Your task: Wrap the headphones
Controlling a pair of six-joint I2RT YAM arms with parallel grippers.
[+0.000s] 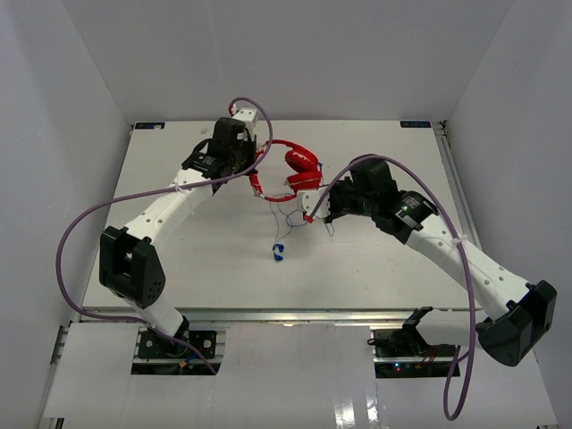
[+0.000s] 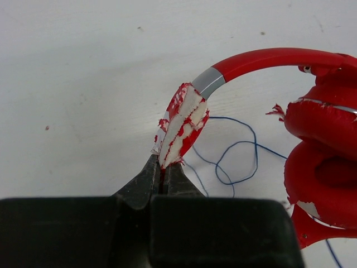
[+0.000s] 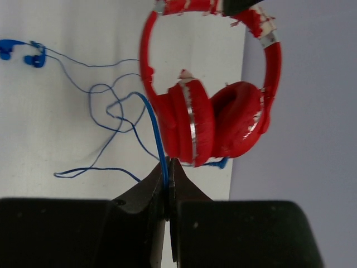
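The red headphones (image 1: 299, 165) hang above the back middle of the white table, earcups together. A thin blue cord (image 1: 288, 219) trails toward me in loose loops and ends in a pair of small blue earbuds (image 1: 278, 253). My left gripper (image 1: 259, 167) is shut on the worn, peeling headband padding (image 2: 181, 128), its tips (image 2: 164, 166) pinching the padding's lower end. The earcups (image 2: 323, 162) show at the right of that view. My right gripper (image 1: 310, 211) is shut on the blue cord (image 3: 156, 128), its tips (image 3: 169, 166) just below the earcups (image 3: 212, 120). The earbuds lie at upper left there.
Thick purple robot cables (image 1: 80, 223) (image 1: 465, 295) loop from both arms over the table sides. The table (image 1: 179, 259) is boxed in by white walls at left, back and right. Its near edge meets a metal rail (image 1: 286, 315).
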